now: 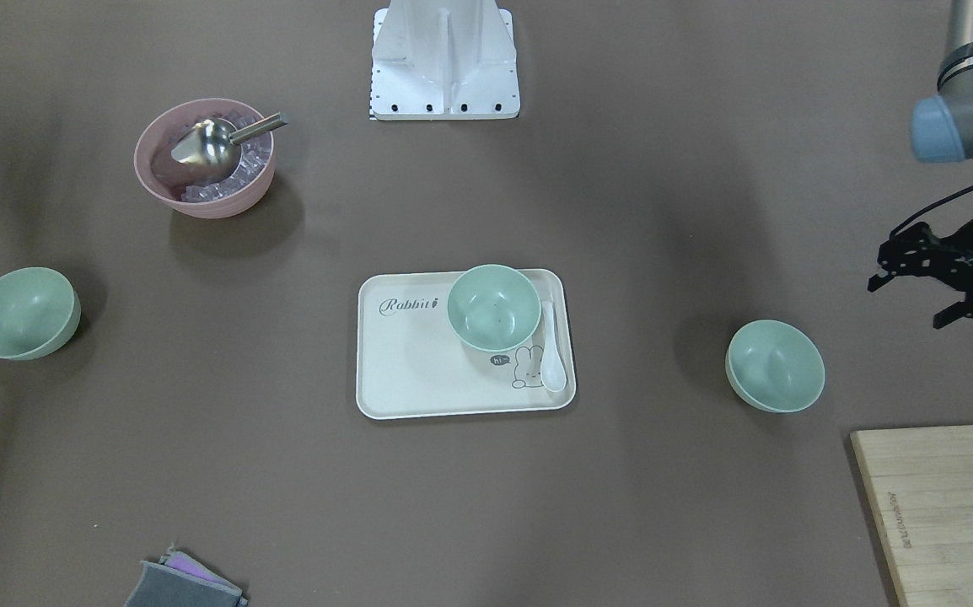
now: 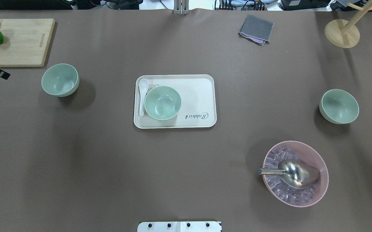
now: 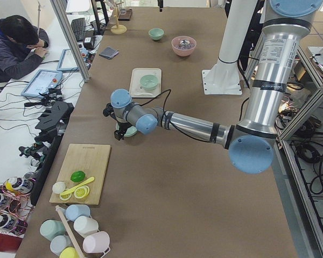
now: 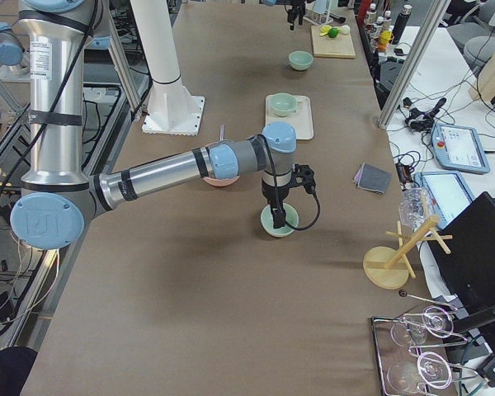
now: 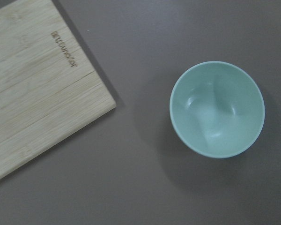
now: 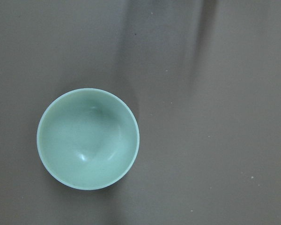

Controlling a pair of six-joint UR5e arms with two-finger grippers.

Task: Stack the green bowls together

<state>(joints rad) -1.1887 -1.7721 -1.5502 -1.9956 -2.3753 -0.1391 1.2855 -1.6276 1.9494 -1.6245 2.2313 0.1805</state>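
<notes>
Three pale green bowls stand apart on the brown table. The left one (image 2: pixel 59 79) sits near the cutting board and also shows in the left wrist view (image 5: pixel 217 109). The middle one (image 2: pixel 162 102) stands on the cream tray (image 2: pixel 199 93). The right one (image 2: pixel 338 106) shows in the right wrist view (image 6: pixel 88 138). My left gripper (image 1: pixel 908 303) hovers open and empty beside the left bowl (image 1: pixel 775 365). My right gripper (image 4: pixel 275 216) hangs beside the right bowl (image 4: pixel 279 223). It is open.
A pink bowl (image 2: pixel 295 173) holds ice cubes and a metal scoop. A white spoon (image 2: pixel 141 96) lies on the tray. A cutting board (image 2: pixel 21 42) with fruit, a grey cloth (image 2: pixel 256 29) and a wooden stand (image 2: pixel 342 33) line the far edge.
</notes>
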